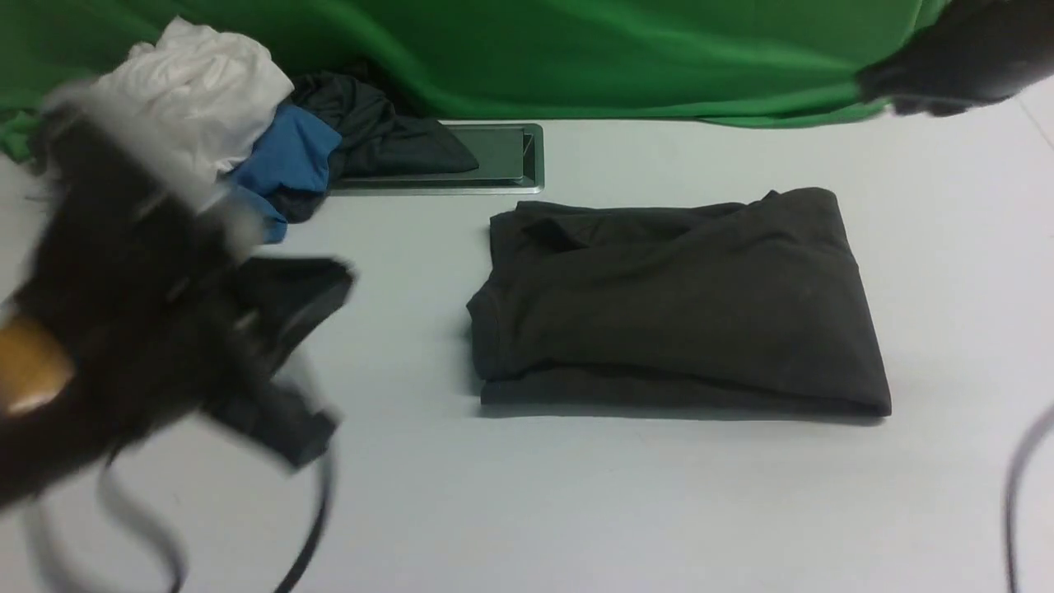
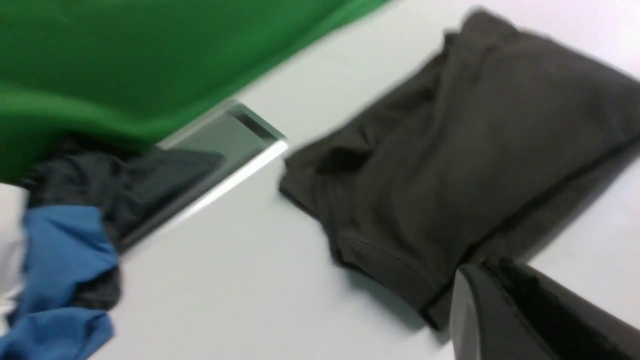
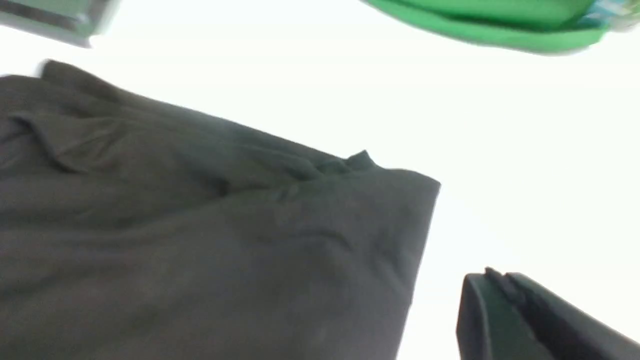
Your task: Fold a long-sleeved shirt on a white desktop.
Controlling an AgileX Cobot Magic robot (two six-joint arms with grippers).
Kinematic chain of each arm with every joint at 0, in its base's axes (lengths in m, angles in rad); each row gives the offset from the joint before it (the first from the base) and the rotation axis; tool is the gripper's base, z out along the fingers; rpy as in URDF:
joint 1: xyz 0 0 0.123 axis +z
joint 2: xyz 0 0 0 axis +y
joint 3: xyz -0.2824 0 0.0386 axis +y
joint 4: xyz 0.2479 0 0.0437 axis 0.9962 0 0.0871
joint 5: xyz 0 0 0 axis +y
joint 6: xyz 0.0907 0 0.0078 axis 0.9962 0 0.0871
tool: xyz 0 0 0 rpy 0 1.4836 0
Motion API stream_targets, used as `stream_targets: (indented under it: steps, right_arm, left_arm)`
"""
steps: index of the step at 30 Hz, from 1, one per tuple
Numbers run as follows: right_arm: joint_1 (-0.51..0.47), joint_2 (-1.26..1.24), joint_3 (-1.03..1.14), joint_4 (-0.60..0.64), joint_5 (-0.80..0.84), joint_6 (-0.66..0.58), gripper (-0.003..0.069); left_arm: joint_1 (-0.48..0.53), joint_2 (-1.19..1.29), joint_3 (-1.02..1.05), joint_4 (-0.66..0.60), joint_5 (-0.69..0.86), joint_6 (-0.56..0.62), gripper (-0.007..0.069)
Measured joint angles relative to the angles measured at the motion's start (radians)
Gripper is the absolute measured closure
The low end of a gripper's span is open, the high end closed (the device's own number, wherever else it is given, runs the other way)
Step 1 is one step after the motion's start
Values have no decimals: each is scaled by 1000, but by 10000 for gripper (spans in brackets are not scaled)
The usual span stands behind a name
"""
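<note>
The blurry black left gripper (image 1: 329,280) is hanging over the near left part of the table, and its two fingers are pressed together with nothing between them. In the left wrist view, its dark fingers (image 2: 505,310) are lying tight against each other, just beside a corner of the shirt. The black right gripper (image 1: 873,82) is up at the far right, in front of the green cloth, and its fingers (image 3: 500,315) are squeezed together too, holding nothing.

The big black cotton long-sleeved shirt (image 1: 675,305) is lying folded into a rough, rumpled rectangle in the middle of the smooth white desktop (image 1: 576,494), a little to the right. Neither gripper is touching it.

The steel-framed hatch (image 1: 502,156) is sitting in the table at the far side, just behind the shirt. A dark garment (image 1: 387,132) is spilling over its left part. A crumpled white cloth (image 1: 198,82) and a blue cloth (image 1: 288,156) are piled to the left of that. The green cloth backdrop (image 1: 576,49) is hanging along the far edge.
</note>
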Motion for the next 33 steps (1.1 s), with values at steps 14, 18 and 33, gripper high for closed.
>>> stream_targets:
  steps: [14, 18, 33]
  right_arm:
    - [0, -624, 508, 6, -15, 100, 604]
    - [0, -849, 657, 6, -15, 172, 601]
    - [0, -1304, 893, 7, -185, 245, 543]
  left_arm:
    - [0, -355, 239, -11, -214, -1, 606]
    - [0, -356, 240, -11, -215, -1, 606]
    - [0, -356, 258, -11, -208, -1, 606]
